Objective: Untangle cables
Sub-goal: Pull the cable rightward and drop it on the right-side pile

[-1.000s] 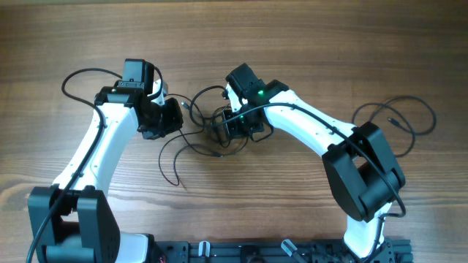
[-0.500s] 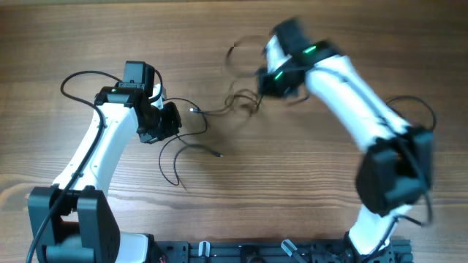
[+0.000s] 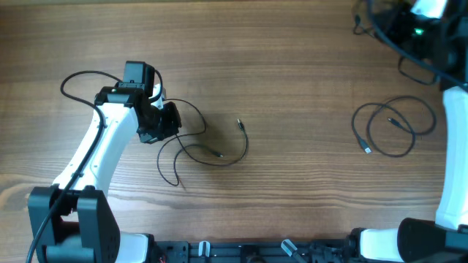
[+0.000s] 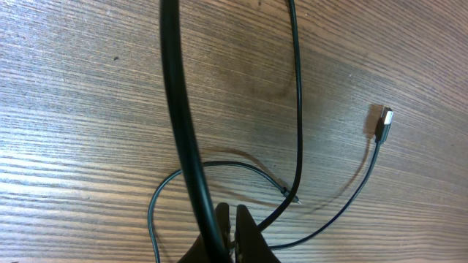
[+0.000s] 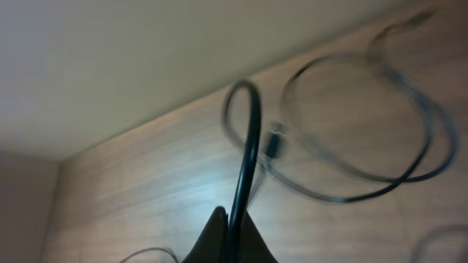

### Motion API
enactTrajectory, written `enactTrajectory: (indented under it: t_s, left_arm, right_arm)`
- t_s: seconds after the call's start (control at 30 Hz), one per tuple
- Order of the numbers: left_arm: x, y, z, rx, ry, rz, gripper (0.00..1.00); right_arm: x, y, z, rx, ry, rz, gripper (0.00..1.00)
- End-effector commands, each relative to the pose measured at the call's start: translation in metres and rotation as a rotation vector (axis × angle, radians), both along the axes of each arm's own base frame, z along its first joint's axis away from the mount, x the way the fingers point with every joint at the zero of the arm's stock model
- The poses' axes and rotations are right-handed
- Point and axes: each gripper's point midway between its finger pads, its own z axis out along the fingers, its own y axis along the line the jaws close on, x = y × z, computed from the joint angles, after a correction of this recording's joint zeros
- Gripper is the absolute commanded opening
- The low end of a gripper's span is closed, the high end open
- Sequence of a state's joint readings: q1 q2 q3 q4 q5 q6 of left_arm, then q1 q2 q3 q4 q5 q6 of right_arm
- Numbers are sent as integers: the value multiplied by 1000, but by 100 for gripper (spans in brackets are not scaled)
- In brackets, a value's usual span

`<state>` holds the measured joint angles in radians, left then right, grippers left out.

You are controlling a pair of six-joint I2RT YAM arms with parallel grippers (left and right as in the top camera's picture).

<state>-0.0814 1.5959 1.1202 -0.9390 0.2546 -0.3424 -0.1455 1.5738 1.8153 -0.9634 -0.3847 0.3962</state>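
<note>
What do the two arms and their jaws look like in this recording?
Both arms have white shells with black joints: the left arm and the right arm. A thin black wire loops off the left arm's wrist, beside a black boxy module. A green light glows on the right wrist. The jaws are black and taper to narrow tips.

cables [image 4: 299, 109]: black | tips [image 4: 383, 124]: seemingly silver | table [image 3: 292, 73]: brown wood-grain | left arm [image 3: 95, 150]: white

Matt grained wood table [image 3: 292, 73]; smooth cables [image 4: 298, 109]
</note>
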Motion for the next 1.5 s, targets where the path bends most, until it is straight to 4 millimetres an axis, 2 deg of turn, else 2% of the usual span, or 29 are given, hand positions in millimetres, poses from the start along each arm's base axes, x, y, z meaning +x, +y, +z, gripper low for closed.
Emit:
enactTrajectory:
  t_s: [0.0, 0.1, 0.17, 0.27, 0.47, 0.63, 0.83, 0.97, 1.17, 1.27, 1.33, 1.47]
  left_arm:
    - [3, 2, 5, 11, -23, 5, 4]
    - [4, 2, 5, 11, -24, 6, 4]
    - [4, 2, 5, 10, -24, 5, 4]
    - [4, 2, 5, 10, -23, 8, 4]
    - [7, 2, 5, 8, -37, 8, 4]
    - [9, 1, 6, 8, -45, 8, 4]
    - [9, 1, 6, 8, -45, 8, 4]
    - [9, 1, 6, 8, -44, 8, 4]
    - [8, 1, 6, 8, -41, 8, 4]
    - [5, 2, 5, 9, -30, 8, 4]
    - [4, 2, 5, 10, -22, 8, 4]
    - [1, 2, 4, 11, -12, 8, 4]
  right_arm:
    - [-5, 18, -7, 46, -2, 163, 4]
    - [-19, 60, 1, 86, -94, 463, 4]
    - [-26, 75, -1, 117, -96, 545, 4]
    - [-29, 82, -17, 115, -18, 541, 4]
    - [-42, 95, -63, 20, 190, 523, 4]
    - [-56, 95, -95, -99, 344, 504, 4]
    - [-59, 98, -104, -132, 383, 508, 4]
    - [-50, 75, -110, -215, 414, 371, 4]
    - [-36, 14, -113, -414, 457, 8, 4]
    - [-31, -18, -107, -480, 448, -196, 4]
    - [-23, -33, -101, -495, 412, -253, 4]
    - [-20, -79, -88, -438, 385, -412, 4]
